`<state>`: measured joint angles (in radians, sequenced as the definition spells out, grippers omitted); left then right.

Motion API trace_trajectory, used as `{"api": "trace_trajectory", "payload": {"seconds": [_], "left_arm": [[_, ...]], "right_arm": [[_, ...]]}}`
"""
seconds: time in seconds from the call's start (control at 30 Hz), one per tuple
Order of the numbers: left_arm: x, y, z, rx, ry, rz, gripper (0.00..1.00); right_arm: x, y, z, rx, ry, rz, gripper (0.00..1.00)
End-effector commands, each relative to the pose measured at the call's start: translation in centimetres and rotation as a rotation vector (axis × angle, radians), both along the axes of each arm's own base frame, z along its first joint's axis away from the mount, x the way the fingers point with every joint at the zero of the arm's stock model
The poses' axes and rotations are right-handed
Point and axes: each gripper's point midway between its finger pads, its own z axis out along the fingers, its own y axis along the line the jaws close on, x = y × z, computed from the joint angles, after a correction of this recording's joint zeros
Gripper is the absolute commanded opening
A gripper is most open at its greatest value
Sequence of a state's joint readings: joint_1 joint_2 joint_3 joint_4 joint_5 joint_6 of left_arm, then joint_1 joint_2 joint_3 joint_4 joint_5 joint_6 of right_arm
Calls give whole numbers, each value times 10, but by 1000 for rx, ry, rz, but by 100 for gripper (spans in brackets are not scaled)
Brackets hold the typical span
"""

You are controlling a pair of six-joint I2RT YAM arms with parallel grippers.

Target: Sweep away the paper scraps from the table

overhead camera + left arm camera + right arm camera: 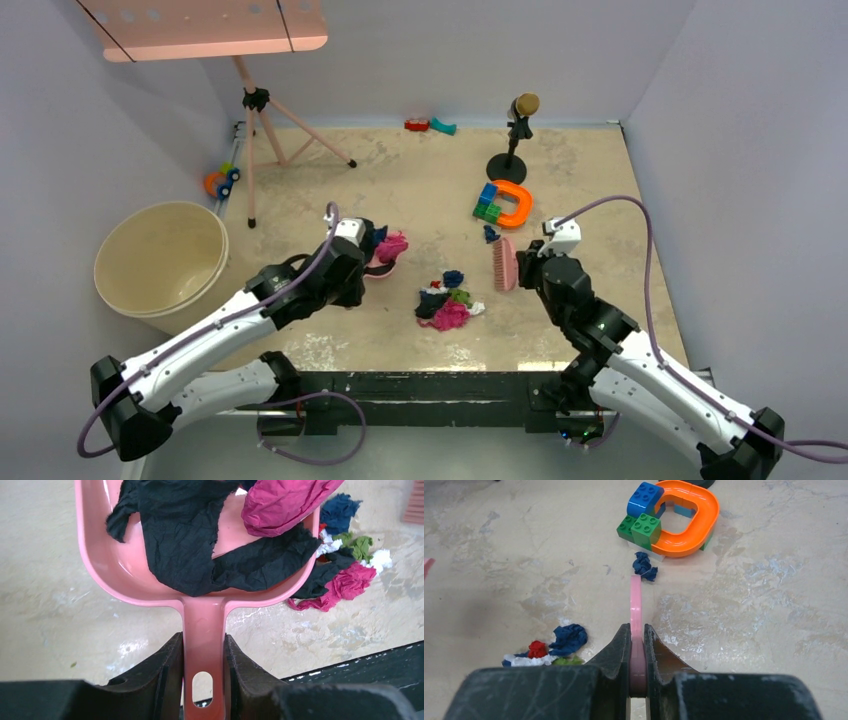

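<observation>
Paper scraps (447,305): a loose heap of black, magenta, dark blue, green, red and white bits is seen a little toward the front edge of the desk (400,190), roughly midway between its left and right edges.
Scraps in the pan: large black pieces and a magenta wad are carried in the dustpan (130,585), some draped over its open lip.
Stray scrap (644,566): one dark blue bit is found apart from the heap, toward the right edge, just beside the blocks (669,520) with the orange horseshoe.
Handling: the bits are judged very light, soft and crumpled. They would be easily rolled or scattered, but are not fragile. The draped pieces could slide out if the pan is tipped.
Where to take hold: no scrap need be pinched directly. They are judged best pushed by the bristles into the pan's mouth, with the lip kept flat on the desk.
Left end effector (202,647): its fingers are pressed against both sides of the dustpan handle, and the pan is held just left of the heap.
Right end effector (636,635): it is clamped onto the thin pink handle of the brush (505,263), which is held to the right of the heap, with the stray bit just beyond the brush's far end.
Surroundings: a cream tub (160,258) is seen off the left edge.
</observation>
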<state>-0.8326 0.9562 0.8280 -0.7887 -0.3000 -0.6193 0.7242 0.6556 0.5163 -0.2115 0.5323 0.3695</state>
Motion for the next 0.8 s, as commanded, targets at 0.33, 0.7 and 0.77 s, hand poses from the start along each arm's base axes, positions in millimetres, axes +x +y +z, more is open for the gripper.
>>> {"api": "trace_trajectory", "payload": {"seconds": [0.33,0.7,0.77], "left_arm": [[-12,71,100,-53,-32,555,0],[-19,127,172,-227,-142,820,0],[-27,145,186,-201,-166,881,0]], "right_arm": [[14,-3,15,91,-42,-112,0],[10,3,19,126,-63,-67,0],[10,4,18,125,-61,-62,0]]}}
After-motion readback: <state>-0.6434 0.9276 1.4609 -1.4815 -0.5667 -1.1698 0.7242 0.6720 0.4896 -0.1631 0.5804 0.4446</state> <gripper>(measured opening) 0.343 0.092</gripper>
